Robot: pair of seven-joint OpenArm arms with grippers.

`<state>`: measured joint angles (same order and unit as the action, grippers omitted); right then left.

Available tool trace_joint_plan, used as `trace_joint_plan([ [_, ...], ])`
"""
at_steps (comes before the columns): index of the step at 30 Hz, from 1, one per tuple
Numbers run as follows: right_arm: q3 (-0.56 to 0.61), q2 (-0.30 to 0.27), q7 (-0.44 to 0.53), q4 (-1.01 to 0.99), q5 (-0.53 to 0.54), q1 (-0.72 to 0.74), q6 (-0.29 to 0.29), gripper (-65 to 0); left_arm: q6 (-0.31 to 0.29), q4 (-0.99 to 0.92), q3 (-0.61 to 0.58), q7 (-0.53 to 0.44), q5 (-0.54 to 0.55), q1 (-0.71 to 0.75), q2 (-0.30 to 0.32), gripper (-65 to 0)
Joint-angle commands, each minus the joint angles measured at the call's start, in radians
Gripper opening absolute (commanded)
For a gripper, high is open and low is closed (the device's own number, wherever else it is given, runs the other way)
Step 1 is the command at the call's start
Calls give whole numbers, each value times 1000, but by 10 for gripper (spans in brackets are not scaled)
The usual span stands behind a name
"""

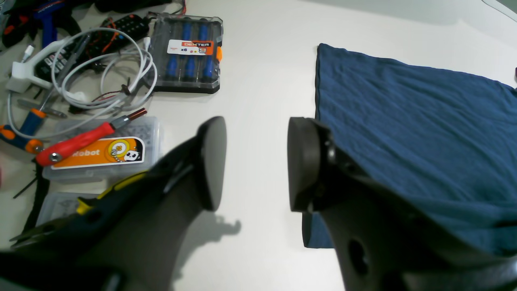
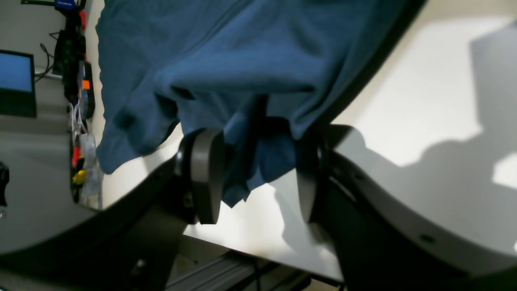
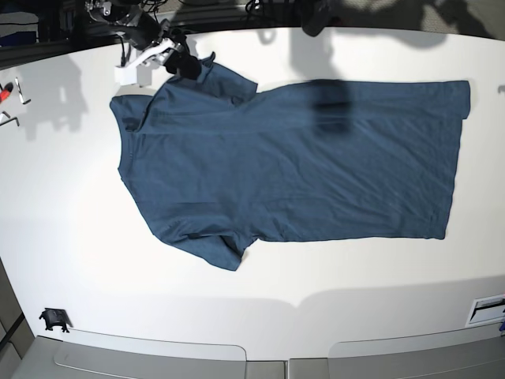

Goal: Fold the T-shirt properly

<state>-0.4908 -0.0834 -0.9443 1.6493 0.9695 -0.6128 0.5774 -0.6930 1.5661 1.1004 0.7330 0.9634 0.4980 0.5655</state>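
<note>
A sleeve of the T-shirt is between the open fingers of the right gripper, not yet pinched; the left gripper is spread, empty.

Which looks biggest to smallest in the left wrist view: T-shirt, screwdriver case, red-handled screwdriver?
1. T-shirt, by far the largest.
2. Screwdriver case.
3. Red-handled screwdriver.
The screwdriver lies nearer the camera, so its length looks close to the case's; the case still covers more area.

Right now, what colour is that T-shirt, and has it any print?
The T-shirt is a plain dark teal-blue, with no print visible. The base view shows it best.
</note>
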Motion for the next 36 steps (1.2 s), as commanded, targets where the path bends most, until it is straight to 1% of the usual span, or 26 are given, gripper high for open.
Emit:
trace_joint_plan([
  [1,-18,-8,5,18,12,-6,10,-376,-5,13,11,-23,21,4,25,-420],
  [6,-88,-8,30,24,3,-5,10,-376,-5,13,11,-23,21,4,25,-420],
  [9,-113,-9,89,24,-46,-5,10,-376,-5,13,11,-24,21,4,25,-420],
  [11,-110,-11,118,24,-80,-4,10,-376,-5,13,11,-24,22,3,25,-420],
  [14,-83,-11,117,24,-80,-3,10,-376,-5,13,11,-24,22,3,25,-420],
  [19,28,-10,115,24,-132,-3,10,-376,-5,13,11,-24,22,3,25,-420],
  [21,65,-10,111,24,-137,-3,10,-376,-5,13,11,-24,21,3,25,-420],
  [26,93,-11,79,24,-116,-3,10,-378,-5,13,11,-24,21,3,25,-420],
  [28,90,-11,58,24,-101,-3,10,-409,-5,13,11,-24,21,3,25,-420],
  [30,89,-11,32,24,-75,-3,10,-465,-5,13,11,-24,21,3,25,-420],
  [35,89,-11,14,24,-9,-2,10,-644,-5,13,11,-24,21,4,25,-420],
  [36,89,-11,12,24,12,-1,10,-650,-5,13,11,-24,21,4,25,-420],
])
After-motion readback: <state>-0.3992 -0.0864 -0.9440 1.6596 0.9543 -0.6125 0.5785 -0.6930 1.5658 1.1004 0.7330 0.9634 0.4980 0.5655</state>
